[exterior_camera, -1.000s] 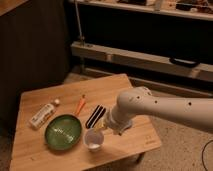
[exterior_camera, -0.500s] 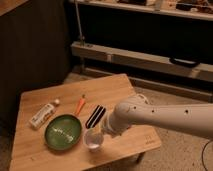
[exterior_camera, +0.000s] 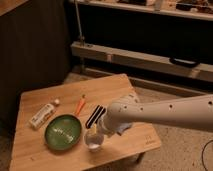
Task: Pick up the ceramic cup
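The ceramic cup is small, white and round. It stands upright near the front edge of the wooden table, just right of the dark-green plate. My gripper is at the end of the white arm that reaches in from the right. It sits directly over the cup's back rim and hides part of it.
A white tube lies at the table's left. An orange carrot-shaped piece and a black oblong object lie behind the cup. A bluish item shows under the arm. Dark shelving stands behind the table.
The arm has swung lower and forward over the table's right side. The gripper has come down toward the cup. The cup, plate and other objects have not moved.
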Tool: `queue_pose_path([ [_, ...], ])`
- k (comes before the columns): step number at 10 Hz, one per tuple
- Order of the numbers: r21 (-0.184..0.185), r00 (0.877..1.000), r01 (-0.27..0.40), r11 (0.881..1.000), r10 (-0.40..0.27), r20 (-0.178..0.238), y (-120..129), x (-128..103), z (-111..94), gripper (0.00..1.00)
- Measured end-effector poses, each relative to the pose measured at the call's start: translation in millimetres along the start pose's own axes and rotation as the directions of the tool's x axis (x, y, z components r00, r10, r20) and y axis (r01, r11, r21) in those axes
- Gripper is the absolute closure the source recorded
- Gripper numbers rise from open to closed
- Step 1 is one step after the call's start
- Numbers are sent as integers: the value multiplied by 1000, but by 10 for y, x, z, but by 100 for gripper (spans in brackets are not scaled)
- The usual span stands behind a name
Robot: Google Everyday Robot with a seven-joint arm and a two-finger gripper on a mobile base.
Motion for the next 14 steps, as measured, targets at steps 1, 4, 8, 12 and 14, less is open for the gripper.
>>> queue_pose_path([
  [1, 7, 1000, -3, 1000, 3, -12, -30, -2, 79, 35],
  [4, 21, 998, -28, 999, 29, -64, -130, 11, 288, 55],
  [8, 49, 995, -75, 996, 78, -54, -244, -3, 138, 95],
  [12, 57, 996, -80, 995, 78, 35, -131, -143, -656, 100],
  [14, 47, 995, -60, 997, 56, 81, -30, -249, -1107, 100],
])
